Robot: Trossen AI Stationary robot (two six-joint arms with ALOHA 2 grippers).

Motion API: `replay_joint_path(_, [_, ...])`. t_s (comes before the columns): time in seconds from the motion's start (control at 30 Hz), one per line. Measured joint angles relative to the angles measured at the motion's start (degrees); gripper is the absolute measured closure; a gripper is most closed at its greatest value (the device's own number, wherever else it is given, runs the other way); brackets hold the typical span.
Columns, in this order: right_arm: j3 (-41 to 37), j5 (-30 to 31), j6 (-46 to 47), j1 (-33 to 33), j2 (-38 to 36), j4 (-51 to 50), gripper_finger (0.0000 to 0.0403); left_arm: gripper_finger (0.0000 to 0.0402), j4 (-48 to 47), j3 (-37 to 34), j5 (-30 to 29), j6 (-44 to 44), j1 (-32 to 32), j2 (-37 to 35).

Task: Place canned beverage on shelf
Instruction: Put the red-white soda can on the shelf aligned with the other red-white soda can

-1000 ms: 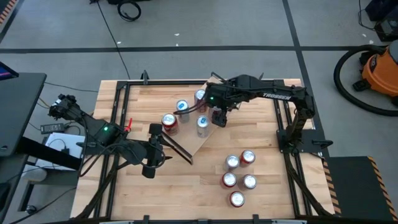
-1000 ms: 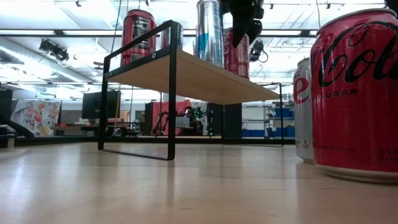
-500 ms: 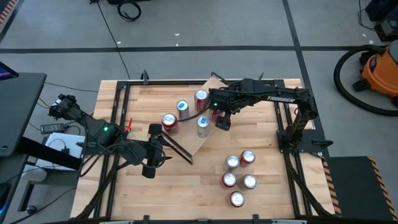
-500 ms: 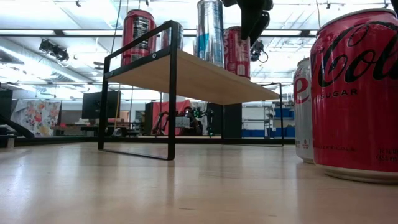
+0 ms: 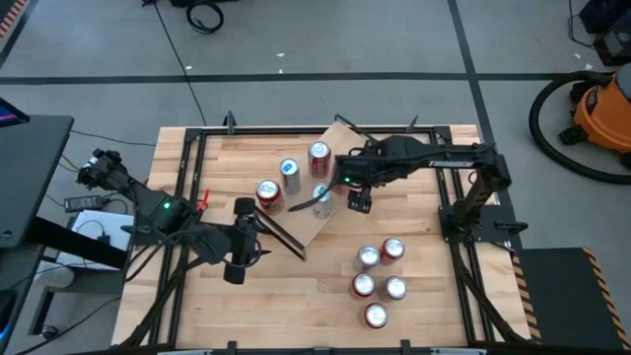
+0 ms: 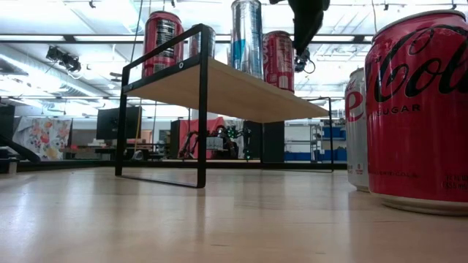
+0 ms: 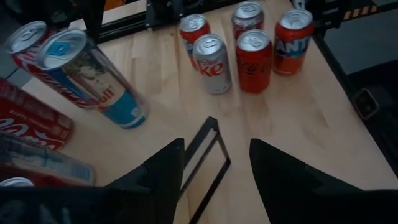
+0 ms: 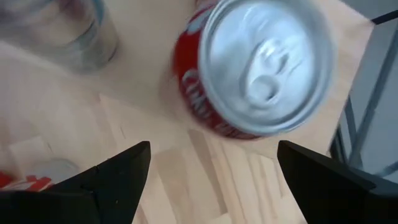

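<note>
The shelf (image 5: 314,212), a light-wood plank on thin black frames, lies slantwise on the table's middle. Several cans stand on it: a red one (image 5: 317,155) near its far end, a silver-blue one (image 5: 289,171), another red one (image 5: 268,193) and a tall silver-blue one (image 5: 321,198). My right gripper (image 5: 361,200) hangs open and empty just off the shelf's right edge; its wrist view looks down on the red can's top (image 8: 264,65). My left gripper (image 5: 237,264) waits open by the shelf's near end, the black end frame (image 7: 205,155) ahead of its fingers.
Several more cans (image 5: 378,281) stand grouped on the slatted tabletop, near right of the shelf; they also show in the left wrist view (image 7: 245,43). One red can (image 6: 420,109) fills the low view's right side. Black rails (image 5: 449,187) edge the table.
My right gripper has shifted a little toward the table's right and near edges, still open and empty. The cans and the shelf have stayed put.
</note>
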Motion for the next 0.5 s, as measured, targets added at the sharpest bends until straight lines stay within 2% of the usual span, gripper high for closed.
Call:
replay_joint_path(0.27, [-20.9, 1.6, 0.0, -0.6, -10.5, 17.6, 0.0041, 0.0209, 1.0, 0.0, 0.0, -0.3, -1.1, 0.0])
replay_joint_path(0.37, [-26.4, 4.4, -0.1, -1.4, -13.2, 22.7, 0.0044, 0.0209, 2.0, 0.0, 0.0, -0.4, -1.1, 0.0])
replay_joint_path(0.5, [-31.1, 4.4, 0.3, -2.8, -15.2, 27.8, 0.0051, 0.0209, 2.5, 0.0, 0.0, -0.2, -1.1, 0.0])
